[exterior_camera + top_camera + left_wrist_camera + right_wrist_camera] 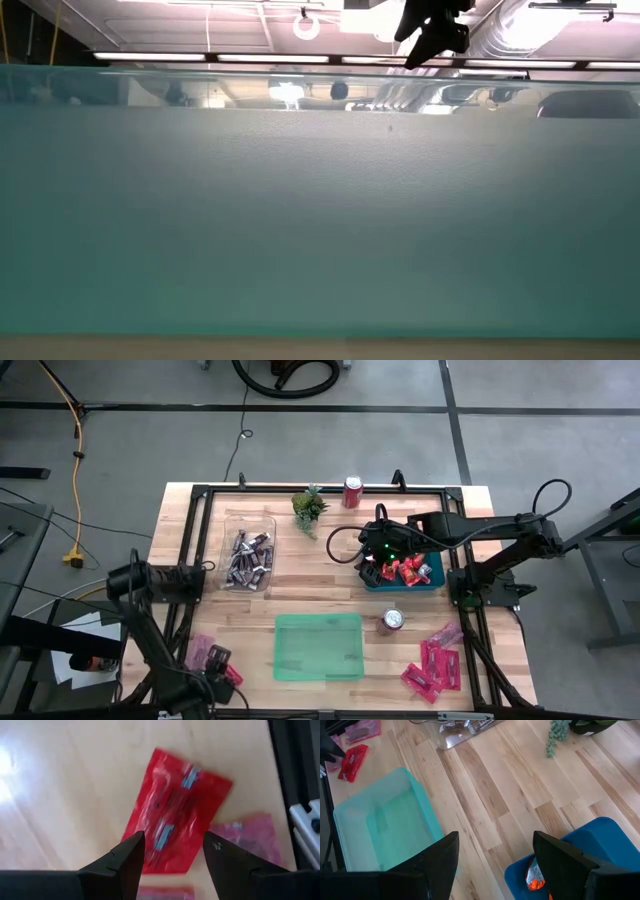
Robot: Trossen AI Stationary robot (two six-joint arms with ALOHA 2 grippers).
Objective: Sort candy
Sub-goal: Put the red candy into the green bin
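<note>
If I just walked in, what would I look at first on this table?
Probably the three trays: a clear tray full of dark candy bars, an empty green tray in the middle, and a blue tray with red-orange packets. The left gripper hangs open above a red packet at the table's near-left corner.

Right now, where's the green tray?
High view: the green tray sits at the table's near-centre edge, left of a red soda can, below the clear bin.
</note>
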